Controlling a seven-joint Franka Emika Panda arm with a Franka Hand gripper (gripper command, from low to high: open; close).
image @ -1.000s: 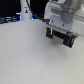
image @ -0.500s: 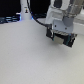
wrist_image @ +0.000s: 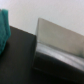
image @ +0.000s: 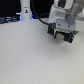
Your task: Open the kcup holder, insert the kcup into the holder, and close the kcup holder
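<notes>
Pale, bare tabletop with the gripper hanging at the exterior view's upper right, jaws too blurred to call open or closed, pod unseen, black holder close under the wrist camera: best approached slowly, squarely to its front.

you can't tell from the blurred exterior view how the claw has its jaws set, and the arm above it runs off the picture's top edge. behind the claw, a white bottle-shaped object is cut at the top too. in the wrist view, a dark boxy thing and a teal patch are blurred and clipped by the edges; neither can be identified.
</notes>
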